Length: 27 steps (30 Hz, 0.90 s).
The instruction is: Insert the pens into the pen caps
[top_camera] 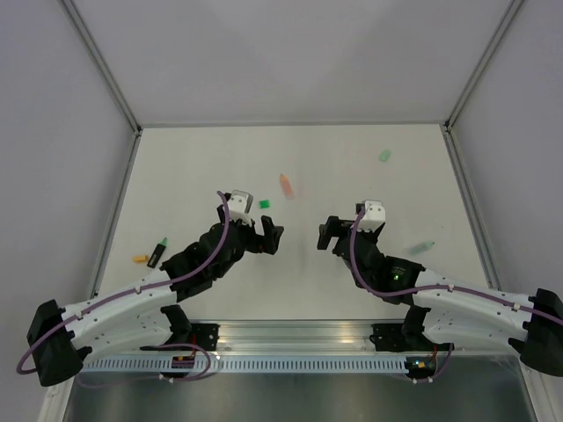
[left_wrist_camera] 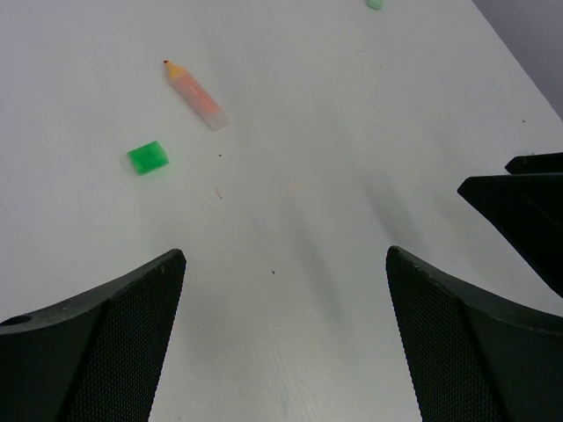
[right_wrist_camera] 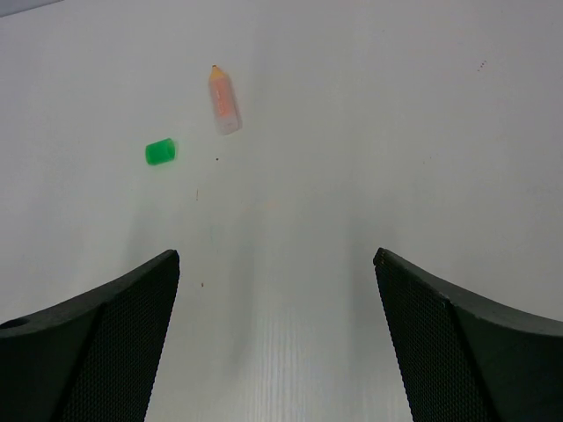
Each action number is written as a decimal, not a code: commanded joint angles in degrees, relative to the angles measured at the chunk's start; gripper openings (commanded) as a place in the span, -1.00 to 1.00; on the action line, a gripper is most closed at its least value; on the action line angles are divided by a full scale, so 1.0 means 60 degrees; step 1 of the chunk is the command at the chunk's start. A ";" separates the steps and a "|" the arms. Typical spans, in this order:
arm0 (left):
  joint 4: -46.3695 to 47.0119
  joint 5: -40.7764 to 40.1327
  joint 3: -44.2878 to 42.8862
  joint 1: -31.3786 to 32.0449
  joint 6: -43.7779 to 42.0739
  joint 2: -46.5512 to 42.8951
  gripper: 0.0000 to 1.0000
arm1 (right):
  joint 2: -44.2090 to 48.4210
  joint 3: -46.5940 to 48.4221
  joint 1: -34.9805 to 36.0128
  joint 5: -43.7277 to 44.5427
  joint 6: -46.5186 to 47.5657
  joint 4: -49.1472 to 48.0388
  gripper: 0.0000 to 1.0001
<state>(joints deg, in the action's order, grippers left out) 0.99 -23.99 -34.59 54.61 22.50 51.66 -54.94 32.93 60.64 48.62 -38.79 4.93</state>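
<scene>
**Both grippers spread and empty, pens and caps scattered around them**

The left gripper (top_camera: pixel 270 239) and right gripper (top_camera: pixel 325 235) face each other over the white table (top_camera: pixel 202 167), near but apart. Each has its fingers wide apart with nothing between them; the wrist views show only bare tabletop in both gaps.

The orange pen (top_camera: pixel 287 185) lies flat beyond the space between the two grippers. In the left wrist view it sits ahead and to the left of the fingers (left_wrist_camera: pixel 114 352), tip pointing away. A bright green cap (top_camera: pixel 264 204) rests near that pen, apart from it and closer to the left gripper.

A pale green cap (top_camera: pixel 384 155) lies well ahead of the right gripper, toward the far side.

The mint pen (top_camera: pixel 420 248) lies on the outer side of the right gripper, close beside its arm.

The dark pen (top_camera: pixel 157 253), green tip uppermost in the overhead view, lies well behind the left gripper on its arm's outer side, with the orange cap (top_camera: pixel 139 259) just beside it.
</scene>
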 commanded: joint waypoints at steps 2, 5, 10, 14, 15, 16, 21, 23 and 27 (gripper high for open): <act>-0.0135 -0.1141 -0.0488 -0.0005 0.1213 0.0179 0.99 | 0.0104 0.0459 0.0059 0.0349 -0.0040 -0.0016 0.96; -0.1202 -0.2342 -0.0985 -0.0136 0.2456 0.0456 0.99 | 0.0074 0.0562 0.0059 0.0188 -0.0287 0.0072 0.96; -0.4419 -0.1661 -0.2860 -0.2267 0.4772 0.1510 0.94 | -0.0057 0.0503 0.0044 0.0085 -0.0362 0.0146 0.96; -0.5989 -0.0837 -0.4134 -0.4234 0.5710 0.2039 0.92 | -0.0394 0.0664 0.0059 0.0143 -0.0143 0.0277 0.96; -0.6329 -0.0720 -0.4268 -0.4717 0.6133 0.2141 0.91 | -0.0482 0.0722 0.0045 0.0245 -0.0157 0.0495 0.95; -0.6521 -0.0197 -0.4371 -0.5316 0.6152 0.2345 0.88 | -0.0671 0.0897 0.0044 0.0275 -0.0200 0.0627 0.96; -0.8013 0.1111 -0.4592 -0.9098 0.5830 0.3196 0.79 | -0.1097 0.1089 0.0059 0.0013 -0.0216 0.0673 0.96; -0.8367 0.1273 -0.4199 -1.0256 0.6107 0.3299 0.73 | -0.1273 0.1118 0.0044 -0.0105 -0.0157 0.0644 0.95; -0.7626 0.2165 -0.3406 -1.1020 0.5456 0.3387 0.65 | -0.1566 0.1235 0.0044 -0.0135 -0.0128 0.0687 0.95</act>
<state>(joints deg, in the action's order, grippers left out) -43.53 -17.87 -56.75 -10.35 56.93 71.96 -63.33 37.85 60.64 47.88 -39.64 8.67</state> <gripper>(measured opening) 0.829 0.978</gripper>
